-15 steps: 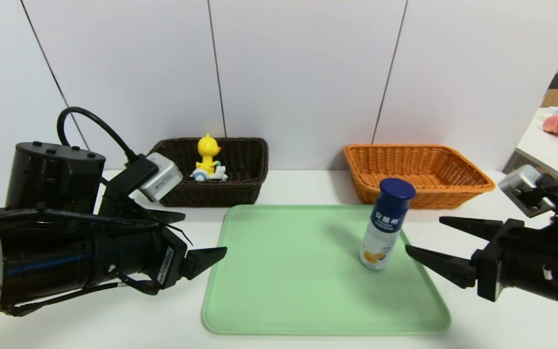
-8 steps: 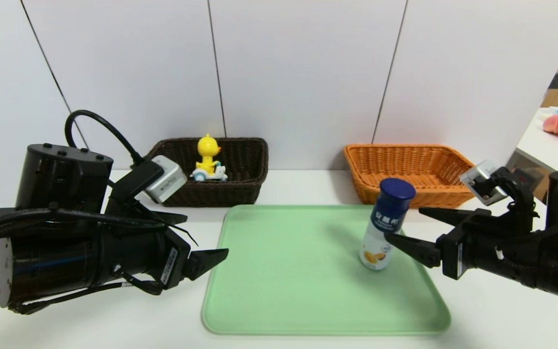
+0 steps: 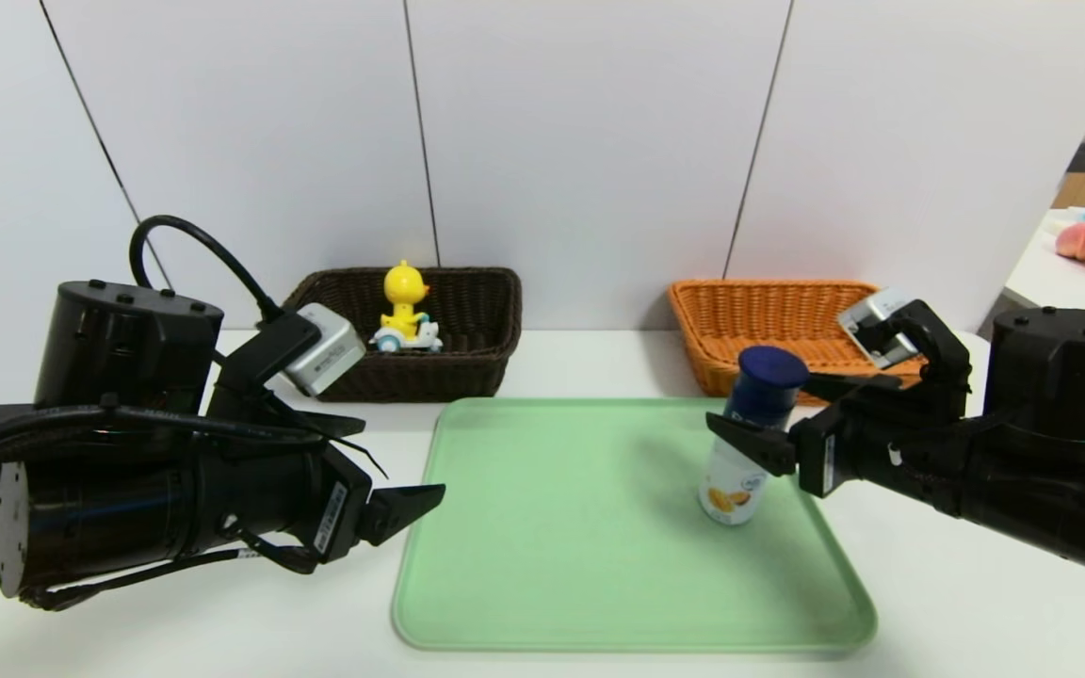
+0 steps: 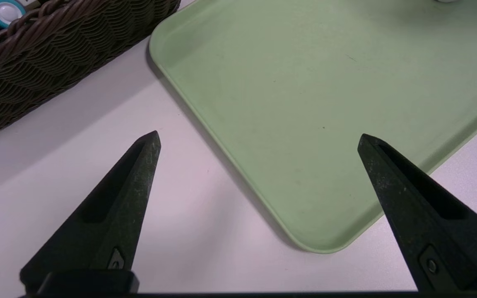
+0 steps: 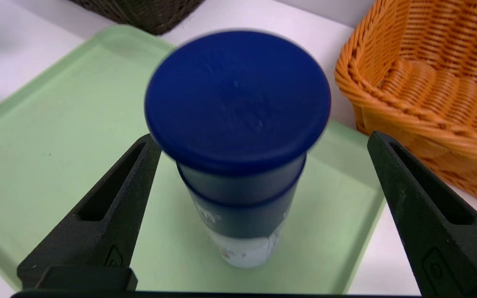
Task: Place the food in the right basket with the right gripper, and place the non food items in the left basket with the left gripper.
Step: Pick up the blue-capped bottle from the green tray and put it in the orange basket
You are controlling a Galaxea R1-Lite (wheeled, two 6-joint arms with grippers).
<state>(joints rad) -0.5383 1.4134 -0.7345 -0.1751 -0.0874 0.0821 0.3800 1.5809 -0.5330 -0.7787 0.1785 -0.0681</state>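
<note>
A drink bottle with a dark blue cap and white body stands upright on the right part of the green tray. My right gripper is open, its two fingers on either side of the bottle's upper part with gaps showing. The right wrist view shows the bottle between the spread fingers of that gripper. My left gripper hangs open and empty at the tray's left edge. A yellow duck toy sits in the brown left basket. The orange right basket holds nothing.
Both baskets stand against the white back wall, behind the tray. The orange basket is just beyond the bottle. A side table at the far right carries plush peaches and a water bottle.
My right arm has moved left and forward over the tray, so its open fingers now straddle the bottle. The left arm has barely shifted.
</note>
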